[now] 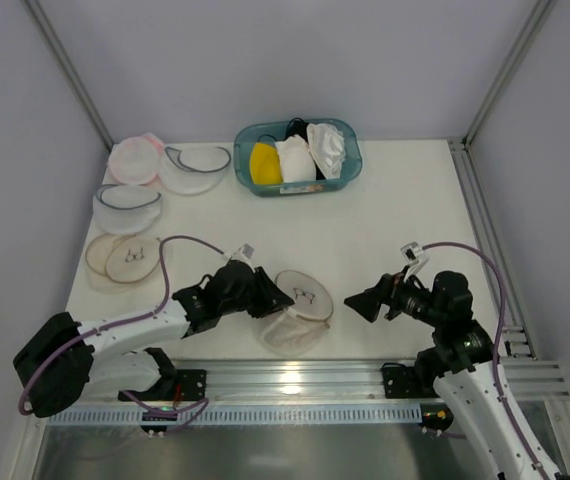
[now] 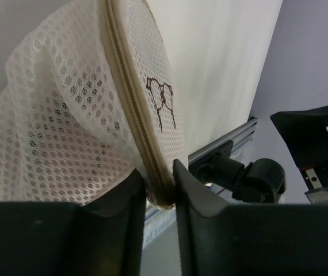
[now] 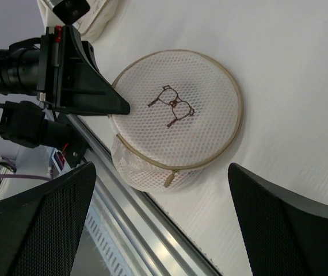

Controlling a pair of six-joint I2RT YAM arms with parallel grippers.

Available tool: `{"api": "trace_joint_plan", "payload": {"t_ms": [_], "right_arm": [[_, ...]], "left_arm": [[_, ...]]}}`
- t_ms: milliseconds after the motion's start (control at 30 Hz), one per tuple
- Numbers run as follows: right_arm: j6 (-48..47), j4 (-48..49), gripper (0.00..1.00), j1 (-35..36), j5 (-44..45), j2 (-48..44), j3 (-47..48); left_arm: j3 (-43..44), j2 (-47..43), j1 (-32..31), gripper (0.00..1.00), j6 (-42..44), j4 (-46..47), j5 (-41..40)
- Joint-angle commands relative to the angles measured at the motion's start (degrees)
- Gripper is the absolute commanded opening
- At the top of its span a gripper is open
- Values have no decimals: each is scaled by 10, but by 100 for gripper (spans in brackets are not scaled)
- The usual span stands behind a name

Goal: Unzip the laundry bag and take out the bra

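Though tan-rimmed, the laundry bag (image 3: 210,132) is white mesh.

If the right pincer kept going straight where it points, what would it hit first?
Most likely the laundry bag, centred straight ahead of the right pincer, though depth is unclear.
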Motion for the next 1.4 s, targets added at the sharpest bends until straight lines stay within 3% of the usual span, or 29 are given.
{"api": "trace_joint_plan", "payload": {"t_ms": [0,33,67,100,300,467,633,900,1033,1367], "right_arm": [[32,38,99,21,-15,4,-31],[39,48,99,30,-12,8,-39],[53,65,99,41,-6,13,-45],[55,70,99,73,13,26,-53],[78,110,99,218,146,108,-57],[100,146,100,279,229,171,-56],[115,172,87,286,271,202,-59],[133,272,55,288,246,309,-60],[143,300,52,305,239,335,-57],[153,285,40,328,243,301,-56]], "left_arm": [[17,-3,-3,21,7,44,-16],[17,-5,-3,15,8,45,-18],[16,-4,-3,3,8,44,-19],[16,-4,-3,0,8,42,-19],[8,1,-3,0,3,55,-22],[-19,-17,-4,0,-25,90,-31],[-35,-43,-9,0,-39,99,-59],[-49,-52,-10,0,-48,105,-56],[-51,-61,-10,0,-49,103,-59],[-55,-64,-10,0,-52,102,-61]]}}
